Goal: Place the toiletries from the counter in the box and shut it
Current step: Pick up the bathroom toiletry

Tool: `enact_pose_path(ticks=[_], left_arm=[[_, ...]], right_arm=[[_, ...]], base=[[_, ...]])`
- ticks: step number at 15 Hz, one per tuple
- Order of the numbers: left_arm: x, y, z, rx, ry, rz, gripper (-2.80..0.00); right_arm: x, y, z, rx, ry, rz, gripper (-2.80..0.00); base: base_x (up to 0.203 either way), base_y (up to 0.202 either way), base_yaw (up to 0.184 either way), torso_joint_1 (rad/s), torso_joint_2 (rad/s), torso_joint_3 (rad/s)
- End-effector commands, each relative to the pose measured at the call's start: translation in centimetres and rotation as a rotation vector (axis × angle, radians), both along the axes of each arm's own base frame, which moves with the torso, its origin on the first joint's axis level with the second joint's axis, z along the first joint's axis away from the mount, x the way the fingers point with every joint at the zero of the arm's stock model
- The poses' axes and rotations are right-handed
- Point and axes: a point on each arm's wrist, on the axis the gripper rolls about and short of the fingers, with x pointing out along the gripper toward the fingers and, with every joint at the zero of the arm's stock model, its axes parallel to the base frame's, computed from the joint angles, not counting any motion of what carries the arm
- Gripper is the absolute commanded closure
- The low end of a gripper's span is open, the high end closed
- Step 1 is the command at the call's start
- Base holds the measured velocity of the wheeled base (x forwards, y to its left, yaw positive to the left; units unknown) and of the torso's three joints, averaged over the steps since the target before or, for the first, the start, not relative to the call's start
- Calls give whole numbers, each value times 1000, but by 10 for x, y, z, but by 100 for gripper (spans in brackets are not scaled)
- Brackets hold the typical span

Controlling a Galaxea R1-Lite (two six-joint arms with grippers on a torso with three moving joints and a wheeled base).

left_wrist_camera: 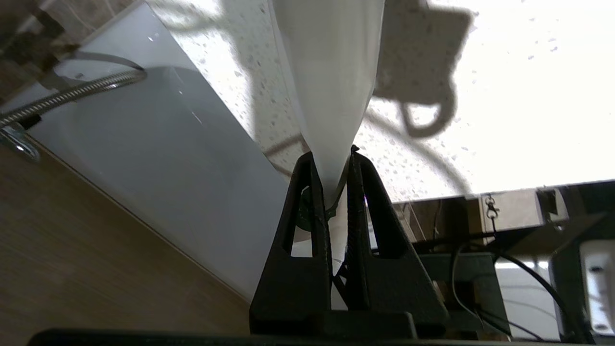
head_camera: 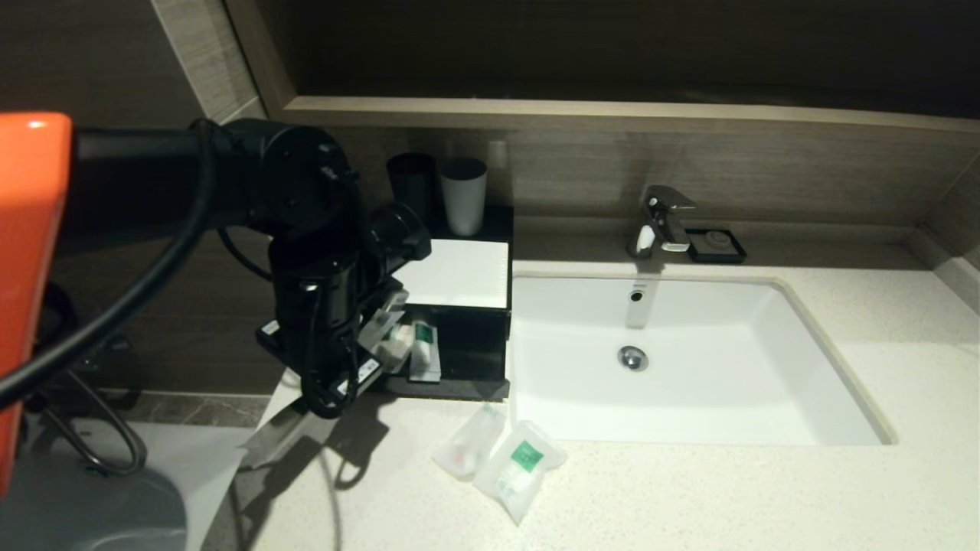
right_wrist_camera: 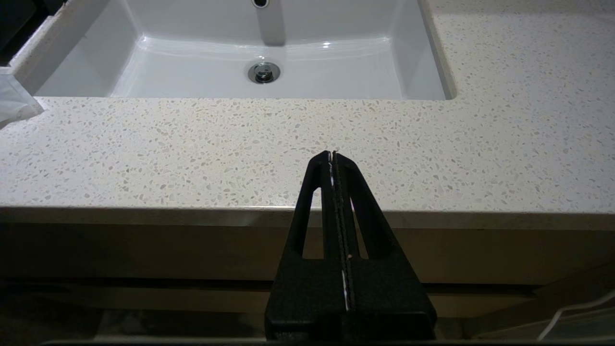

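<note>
My left gripper (left_wrist_camera: 331, 157) is shut on a long pale plastic pack (left_wrist_camera: 331, 72), by its shape the toothbrush pack. In the head view this pack (head_camera: 279, 432) sticks out down-left below the left arm (head_camera: 321, 291), over the counter's left end. The black box (head_camera: 459, 272) with a white top has its front drawer (head_camera: 459, 386) pulled out, and green-labelled packets (head_camera: 423, 350) lie in it. The small plain sachet (head_camera: 468, 441) and the squarish green-labelled sachet (head_camera: 521, 467) lie on the counter (head_camera: 689, 497) in front of the drawer. My right gripper (right_wrist_camera: 332, 154) is shut and empty, low before the counter's front edge.
The white sink (head_camera: 766, 413) lies right of the box, with a chrome faucet (head_camera: 662, 218) and a black soap dish (head_camera: 716, 245) behind it. A black cup (head_camera: 411, 184) and a grey cup (head_camera: 463, 195) stand behind the box. The counter ends just left of the box.
</note>
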Motion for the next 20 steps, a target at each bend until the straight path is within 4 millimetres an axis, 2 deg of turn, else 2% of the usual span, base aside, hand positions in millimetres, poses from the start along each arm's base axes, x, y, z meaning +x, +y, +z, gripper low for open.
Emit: enact_pose_path(ticks=[1,5,9,13,20], left_arm=[[1,0,0,4,-15,-5,0],[-1,0,3,-1,-23,-12,0],[-7,-15,6,-46,-63,-15,0],[-5,-30,1,-119,-119,97,0],[-5,-30,6,-214,-179,266,0]], right_arm=[[0,0,0,0,1,0,0],[0,0,0,0,1,0,0],[0,0,0,0,1,0,0],[0,0,0,0,1,0,0],[0,0,0,0,1,0,0]], base=[[0,0,0,0,0,0],[0,0,0,0,0,0],[0,0,0,0,0,0],[0,0,0,0,0,0],[0,0,0,0,0,0]])
